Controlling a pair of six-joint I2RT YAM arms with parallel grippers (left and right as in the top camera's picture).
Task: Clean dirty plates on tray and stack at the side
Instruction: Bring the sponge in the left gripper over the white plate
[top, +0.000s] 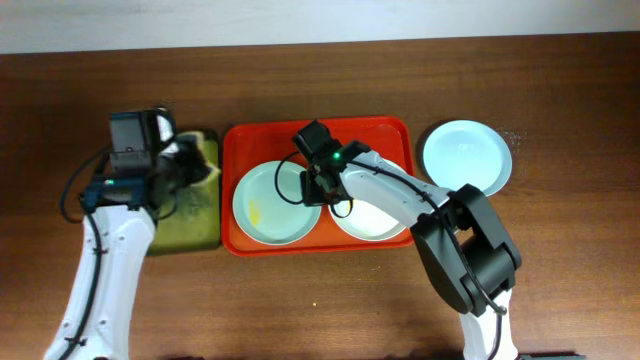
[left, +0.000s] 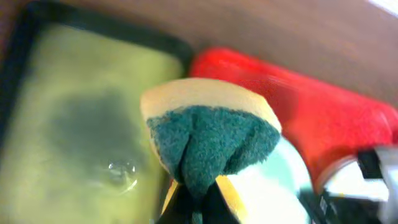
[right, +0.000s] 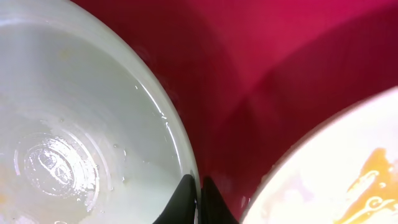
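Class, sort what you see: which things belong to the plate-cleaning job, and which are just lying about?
Job: red tray, mint plate, cream plate, blue plate, sponge, olive-green tray.
Lying about: wooden table.

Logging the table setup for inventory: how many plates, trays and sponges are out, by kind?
Plates: 3 – mint green plate, cream white plate, pale blue plate
Trays: 2 – red-orange tray, olive-green tray
Sponge: 1
Total: 6
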